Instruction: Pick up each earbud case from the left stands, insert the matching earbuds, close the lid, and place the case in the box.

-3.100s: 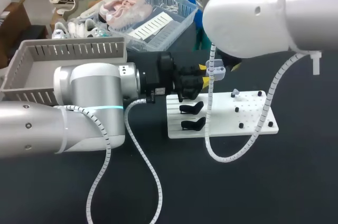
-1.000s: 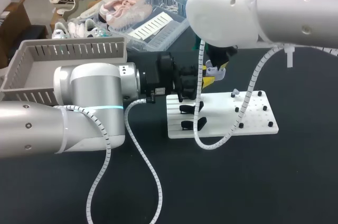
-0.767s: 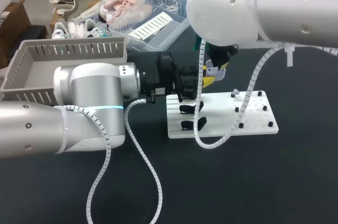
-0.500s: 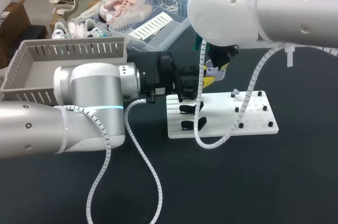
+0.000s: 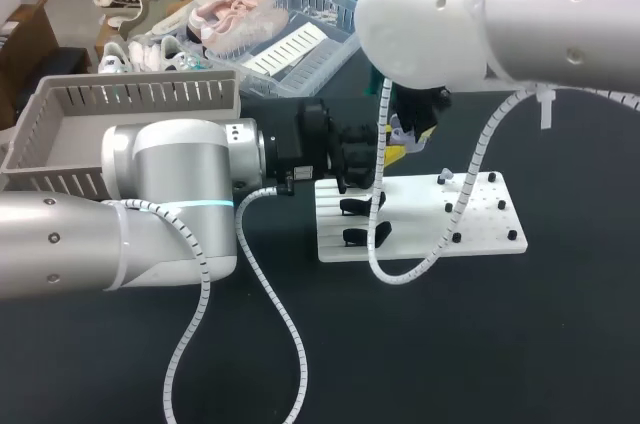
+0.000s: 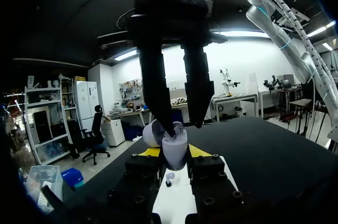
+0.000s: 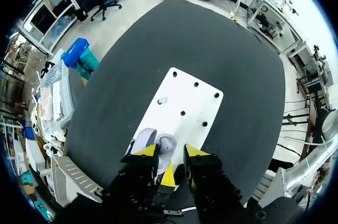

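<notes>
**A:** Earbud case [image 6: 175, 150], appearance?

**B:** Small, rounded, glossy, pale lavender-white. Lid [image 6: 152, 134] is swung open and hangs off to one side of the body.

**A:** Location and grip?

**B:** Clamped between the yellow tips of the left gripper [image 6: 174, 151], one finger on each side. It is held over the stand end of the white board [image 5: 480, 229], near the two black stands [image 5: 362, 206].

**A:** Orientation?

**B:** Long axis upright. The open mouth points at the right gripper [image 6: 182, 126], which hangs directly above. Its two dark fingers stand narrowly apart, their tips at the case's mouth, gripping nothing I can make out.

**A:** Containers?

**B:** I cannot tell what is inside the case. The grey slatted box [image 5: 130, 94] sits behind the left arm, with only a bare floor showing where it is not hidden. One small pale piece [image 7: 162, 100] lies on the board among the black pegs.
</notes>
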{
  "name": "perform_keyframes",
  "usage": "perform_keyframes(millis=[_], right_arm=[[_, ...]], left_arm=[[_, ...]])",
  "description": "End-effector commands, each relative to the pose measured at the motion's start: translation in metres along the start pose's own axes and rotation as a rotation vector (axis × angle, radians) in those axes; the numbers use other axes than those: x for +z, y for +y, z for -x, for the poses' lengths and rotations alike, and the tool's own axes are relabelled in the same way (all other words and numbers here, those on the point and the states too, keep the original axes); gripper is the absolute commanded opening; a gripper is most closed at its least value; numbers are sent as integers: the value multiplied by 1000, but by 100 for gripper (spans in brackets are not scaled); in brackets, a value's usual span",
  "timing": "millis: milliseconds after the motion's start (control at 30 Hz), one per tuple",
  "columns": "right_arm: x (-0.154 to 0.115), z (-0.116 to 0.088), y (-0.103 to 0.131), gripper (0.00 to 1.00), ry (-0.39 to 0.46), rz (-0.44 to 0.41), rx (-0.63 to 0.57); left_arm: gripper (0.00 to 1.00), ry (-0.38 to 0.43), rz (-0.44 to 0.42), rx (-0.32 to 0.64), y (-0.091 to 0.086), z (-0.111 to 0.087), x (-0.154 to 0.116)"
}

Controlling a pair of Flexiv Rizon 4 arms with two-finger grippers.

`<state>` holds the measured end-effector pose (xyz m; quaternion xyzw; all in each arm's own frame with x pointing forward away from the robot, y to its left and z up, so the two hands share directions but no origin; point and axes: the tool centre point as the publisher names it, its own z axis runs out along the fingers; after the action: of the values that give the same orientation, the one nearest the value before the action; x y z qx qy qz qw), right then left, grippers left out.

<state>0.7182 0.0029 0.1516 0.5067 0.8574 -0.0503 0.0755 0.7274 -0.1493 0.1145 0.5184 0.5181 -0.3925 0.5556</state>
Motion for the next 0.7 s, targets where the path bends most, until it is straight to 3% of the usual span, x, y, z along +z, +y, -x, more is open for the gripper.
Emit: perform_keyframes(millis=[33, 200, 433, 533, 700], right_arm=[[-4, 0, -3, 48, -4, 4, 3], [-11, -1, -13, 47, -2, 27, 6], [-28, 3, -51, 47, -13, 107, -95], [-31, 6, -70, 45, 11, 166, -223], [-29, 11, -102, 49, -3, 241, -491]], left_arm=[[0, -1, 6, 1, -1, 0, 0], [0, -1, 6, 1, -1, 0, 0], [0, -1, 6, 1, -1, 0, 0], [0, -1, 6, 1, -1, 0, 0], [0, -1, 6, 1, -1, 0, 0]])
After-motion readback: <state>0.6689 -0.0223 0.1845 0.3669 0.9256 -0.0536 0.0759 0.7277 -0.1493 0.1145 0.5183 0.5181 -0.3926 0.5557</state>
